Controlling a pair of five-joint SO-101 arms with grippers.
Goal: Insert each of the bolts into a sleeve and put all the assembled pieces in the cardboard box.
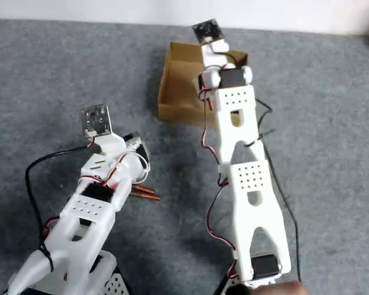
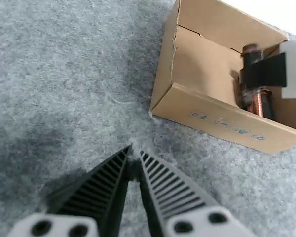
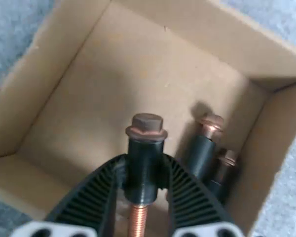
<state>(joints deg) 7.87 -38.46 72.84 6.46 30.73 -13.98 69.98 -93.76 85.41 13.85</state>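
Right wrist view: right gripper (image 3: 144, 163) jaws are clamped on the black sleeve (image 3: 144, 185). The bolt (image 3: 146, 126) sits through it, long axis along the fingers, head pointing away from the wrist. The piece hangs over the cardboard box (image 3: 103, 74) floor, beside two assembled pieces (image 3: 207, 143) in the corner. Left gripper (image 2: 134, 159) is pinched closed and empty, outside the box.

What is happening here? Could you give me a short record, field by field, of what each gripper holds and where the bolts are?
Right gripper: shut on a copper bolt in a black sleeve, held upright inside the brown cardboard box
Already in box: two more sleeved bolts, leaning in a corner
Left gripper: shut, empty, above the grey felt mat
Loose: copper bolts lying on the mat beside the left arm
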